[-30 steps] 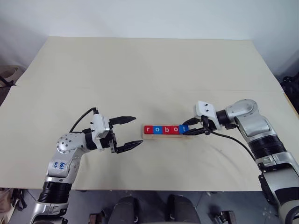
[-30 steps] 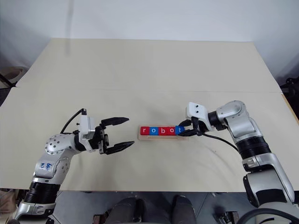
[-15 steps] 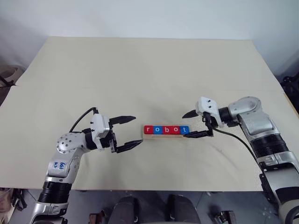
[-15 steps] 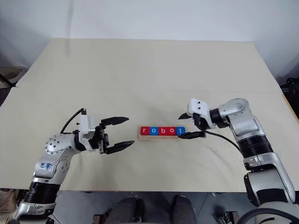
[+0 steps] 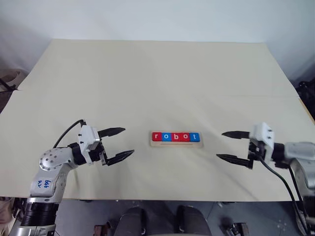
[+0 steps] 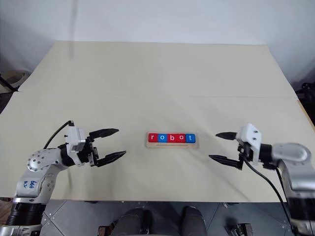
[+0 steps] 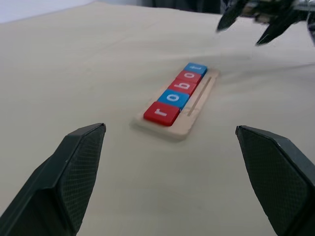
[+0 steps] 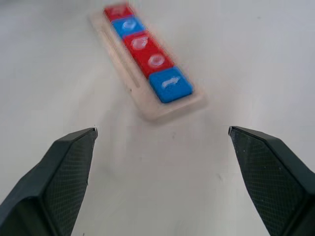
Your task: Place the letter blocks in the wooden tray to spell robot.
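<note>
The letter blocks (image 5: pixel 175 137) lie in a row in the wooden tray (image 5: pixel 176 144) at the table's middle, reading r, o, b, o, t in red, blue, red, red, blue. The same blocks (image 7: pixel 175 93) and tray (image 7: pixel 189 118) appear in the left wrist view, and the blocks (image 8: pixel 147 51) also in the right wrist view. My left gripper (image 5: pixel 122 142) stands open to the left of the tray, apart from it. On the tray's right, my right gripper (image 5: pixel 225 145) is open and empty, well clear of the last blue block.
The beige table (image 5: pixel 157 78) stretches wide around the tray, with a seam running across it behind the blocks. Its front edge lies close below both grippers.
My right gripper opened off the last blue block and drew back to the right, away from the tray. My left gripper moved left, away from the tray. The blocks stayed in place.
</note>
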{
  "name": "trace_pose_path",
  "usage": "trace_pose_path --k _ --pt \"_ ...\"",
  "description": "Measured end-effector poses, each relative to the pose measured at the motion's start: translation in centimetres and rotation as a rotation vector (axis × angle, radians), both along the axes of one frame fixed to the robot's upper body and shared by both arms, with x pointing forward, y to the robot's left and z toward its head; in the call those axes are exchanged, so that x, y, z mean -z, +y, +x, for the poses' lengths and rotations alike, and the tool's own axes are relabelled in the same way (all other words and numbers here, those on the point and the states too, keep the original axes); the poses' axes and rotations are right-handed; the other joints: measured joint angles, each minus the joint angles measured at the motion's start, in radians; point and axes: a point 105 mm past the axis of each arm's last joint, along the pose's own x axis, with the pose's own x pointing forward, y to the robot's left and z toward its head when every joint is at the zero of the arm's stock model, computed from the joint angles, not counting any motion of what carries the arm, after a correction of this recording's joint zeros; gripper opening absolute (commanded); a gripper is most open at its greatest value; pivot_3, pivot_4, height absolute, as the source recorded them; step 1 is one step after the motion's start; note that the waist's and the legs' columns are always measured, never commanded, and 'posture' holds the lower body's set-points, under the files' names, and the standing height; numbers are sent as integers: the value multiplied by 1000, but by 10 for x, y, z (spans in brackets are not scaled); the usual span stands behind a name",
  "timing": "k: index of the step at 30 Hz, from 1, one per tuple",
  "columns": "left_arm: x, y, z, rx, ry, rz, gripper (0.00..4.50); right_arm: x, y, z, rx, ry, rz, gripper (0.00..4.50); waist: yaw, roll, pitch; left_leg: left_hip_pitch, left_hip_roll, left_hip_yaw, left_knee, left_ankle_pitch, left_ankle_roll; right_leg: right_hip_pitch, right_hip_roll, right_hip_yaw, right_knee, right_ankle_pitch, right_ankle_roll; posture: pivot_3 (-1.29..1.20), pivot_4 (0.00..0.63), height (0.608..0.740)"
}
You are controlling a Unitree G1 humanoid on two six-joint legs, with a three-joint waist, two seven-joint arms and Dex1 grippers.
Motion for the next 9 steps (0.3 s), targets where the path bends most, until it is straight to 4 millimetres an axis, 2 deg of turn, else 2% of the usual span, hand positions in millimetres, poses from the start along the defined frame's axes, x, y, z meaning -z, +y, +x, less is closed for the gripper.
trace_pose_path --k 5,9 --pt "4 14 7 -34 12 26 4500 8 -6 -22 30 35 90 4474 -2 0 0 0 1 0 0 0 0 0 0 0 0 0 0 0 150 740" --pt "-1 15 16 -27 -41 55 4500 7 -8 -21 35 29 85 4474 -2 0 0 0 0 0 0 0 0 0 0 0 0 0 0 0 150 740"
